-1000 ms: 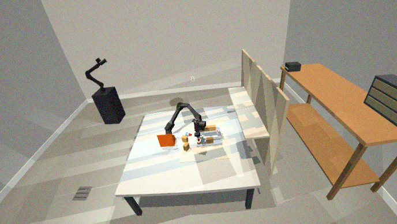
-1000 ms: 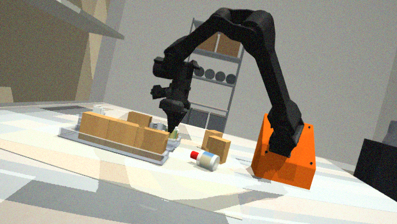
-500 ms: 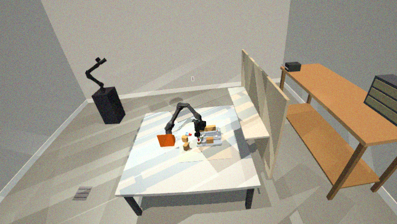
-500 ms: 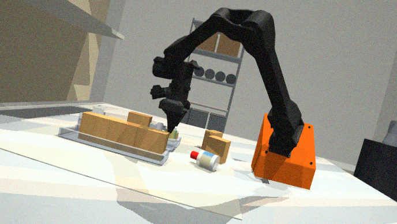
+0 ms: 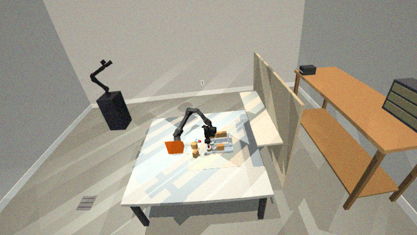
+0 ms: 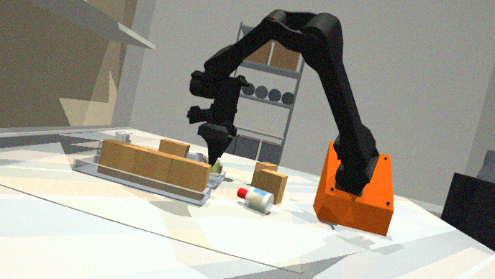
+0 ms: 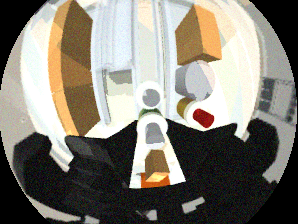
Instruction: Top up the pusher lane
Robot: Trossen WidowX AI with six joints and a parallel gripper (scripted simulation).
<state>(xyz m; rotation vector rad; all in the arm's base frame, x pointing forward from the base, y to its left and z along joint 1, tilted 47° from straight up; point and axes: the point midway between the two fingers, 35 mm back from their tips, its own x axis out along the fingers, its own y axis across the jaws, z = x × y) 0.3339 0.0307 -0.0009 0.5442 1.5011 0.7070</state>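
My gripper [image 5: 207, 142] [image 6: 212, 164] [image 7: 151, 122] points down at the front end of the sprung lane [image 7: 148, 60], shut on a jar with a white-rimmed grey lid [image 7: 154, 134]. A like jar in the lane [image 7: 150, 96] stands just beyond it, in line with it in the wrist view; a bit of green label shows between them. I cannot tell whether the two jars touch, or whether the held jar's base is on the lane floor. The pusher plate and front stop are not clearly visible. In the exterior view the row of boxes hides the jar bases.
A row of tan boxes [image 6: 151, 162] [image 7: 71, 70] fills one side lane. Across the sprung lane are a tan box [image 7: 192, 37], a wide grey-lidded jar [image 7: 197, 81] and a red-capped jar [image 7: 203, 118] [image 5: 208, 147]. Another red-capped jar [image 6: 258, 199] lies outside, near two upright boxes.
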